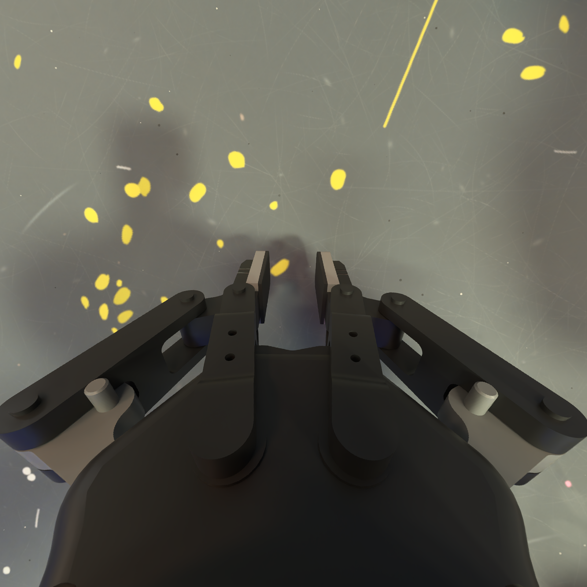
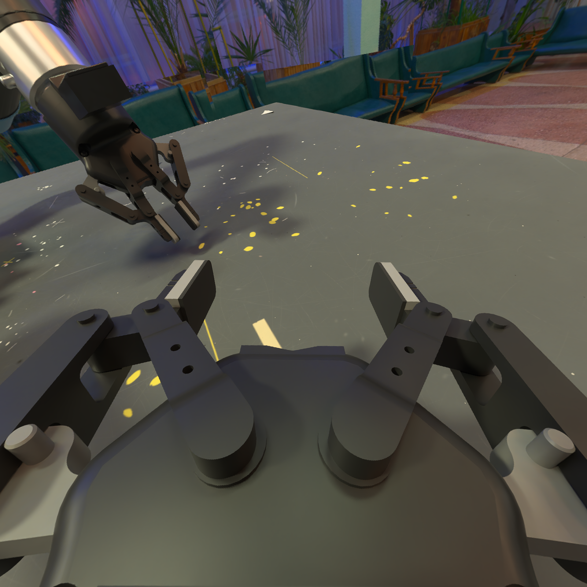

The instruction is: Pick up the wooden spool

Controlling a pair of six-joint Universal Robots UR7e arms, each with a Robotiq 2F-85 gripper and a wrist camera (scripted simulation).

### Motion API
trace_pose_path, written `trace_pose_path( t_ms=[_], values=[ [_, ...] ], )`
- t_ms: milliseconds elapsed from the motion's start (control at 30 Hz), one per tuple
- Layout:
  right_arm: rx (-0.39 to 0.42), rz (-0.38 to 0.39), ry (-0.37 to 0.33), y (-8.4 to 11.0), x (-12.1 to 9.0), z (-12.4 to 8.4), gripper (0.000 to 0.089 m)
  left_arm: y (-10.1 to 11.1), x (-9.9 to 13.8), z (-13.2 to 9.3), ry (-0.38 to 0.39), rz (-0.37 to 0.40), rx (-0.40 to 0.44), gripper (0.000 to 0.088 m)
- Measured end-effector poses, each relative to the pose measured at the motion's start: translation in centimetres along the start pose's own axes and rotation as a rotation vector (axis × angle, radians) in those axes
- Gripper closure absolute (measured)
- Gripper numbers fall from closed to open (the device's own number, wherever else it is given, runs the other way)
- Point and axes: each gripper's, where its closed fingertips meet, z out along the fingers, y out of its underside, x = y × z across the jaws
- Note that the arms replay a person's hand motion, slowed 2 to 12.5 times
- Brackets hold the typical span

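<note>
No wooden spool shows in either view. My left gripper (image 1: pixel 292 257) hangs close over the grey table (image 1: pixel 444 222), its jaws a narrow gap apart with nothing between them. It also shows in the right wrist view (image 2: pixel 185 232), tilted down with its fingertips just above the table top (image 2: pixel 413 254). My right gripper (image 2: pixel 293 266) is wide open and empty, above the table and nearer the camera than the left one.
The table is scratched and flecked with yellow spots (image 2: pixel 249 248) and a thin yellow line (image 1: pixel 409 63). A small white scrap (image 2: pixel 266 111) lies at the far edge. Green benches (image 2: pixel 317 85) and planters stand beyond the table.
</note>
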Motion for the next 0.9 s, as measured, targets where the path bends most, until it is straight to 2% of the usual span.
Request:
trace_pose_path(
  t_ms=[900],
  values=[
    [-0.005, 0.0, -0.003, 0.08, -0.04, 0.07, 0.0059, 0.84, 0.0, 0.85, 0.008, 0.011, -0.046, 0.0618]
  ],
)
